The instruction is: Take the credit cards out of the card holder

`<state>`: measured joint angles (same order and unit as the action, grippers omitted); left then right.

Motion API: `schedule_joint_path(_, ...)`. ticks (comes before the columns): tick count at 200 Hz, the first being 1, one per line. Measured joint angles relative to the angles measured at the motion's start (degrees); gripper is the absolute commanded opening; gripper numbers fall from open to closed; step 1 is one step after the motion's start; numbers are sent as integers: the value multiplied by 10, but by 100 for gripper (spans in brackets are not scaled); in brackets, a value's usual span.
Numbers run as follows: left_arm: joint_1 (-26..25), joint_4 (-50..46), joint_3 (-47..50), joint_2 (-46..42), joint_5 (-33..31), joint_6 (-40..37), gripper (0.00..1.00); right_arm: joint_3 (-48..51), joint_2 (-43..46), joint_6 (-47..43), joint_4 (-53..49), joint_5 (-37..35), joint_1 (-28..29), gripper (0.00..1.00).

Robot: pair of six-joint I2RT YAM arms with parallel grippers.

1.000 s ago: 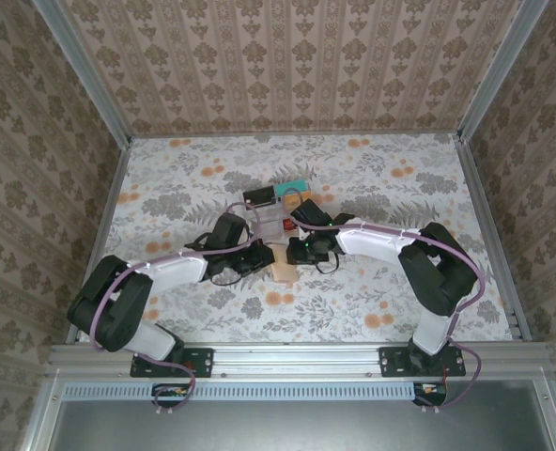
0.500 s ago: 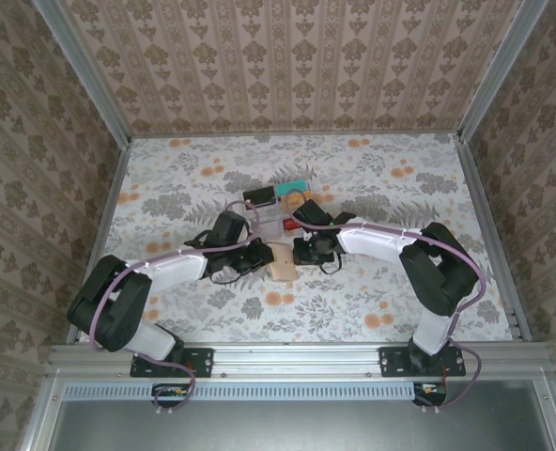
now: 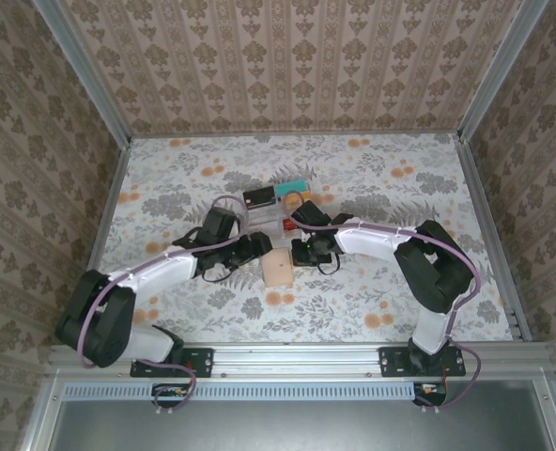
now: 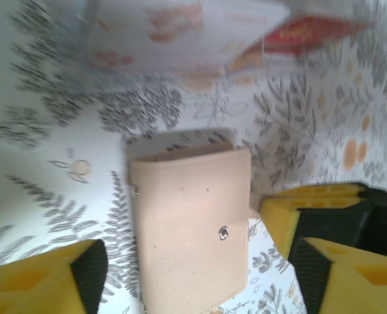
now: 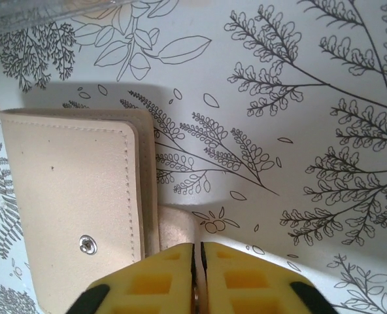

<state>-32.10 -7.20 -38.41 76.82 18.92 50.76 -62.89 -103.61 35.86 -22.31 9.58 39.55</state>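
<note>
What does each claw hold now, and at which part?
The right claw seems to pinch the card holder by its side tab; the left claw holds nothing.

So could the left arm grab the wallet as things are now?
Probably yes. The left gripper is open over the wallet, with a finger at each side and nothing between. The right gripper seems to pinch the wallet's tab, off to one side.

Both arms stretched forward from their bases and angled inward, with their wrists close together. The left gripper (image 4: pixel 197 275) pointed downward, its yellow fingers (image 4: pixel 40 281) spread wide apart. The right gripper (image 5: pixel 197 275) sat just opposite it with its fingers pressed together. They seemed to pinch the wallet's tab between them.
</note>
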Motion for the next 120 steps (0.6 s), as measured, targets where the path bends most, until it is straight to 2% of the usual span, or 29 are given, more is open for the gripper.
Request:
schedule_joint_path(19, 17, -42, -7, -40, -30, -25, 100, -1, 5, -3, -4, -12, 5, 10)
schedule_joint_path(61, 69, -121, -23, -109, -86, -68, 100, -53, 57, -14, -65, -80, 39, 10)
schedule_joint_path(120, 148, -165, -25, -120, -109, -89, 100, -109, 57, -4, -61, -74, 91, 10)
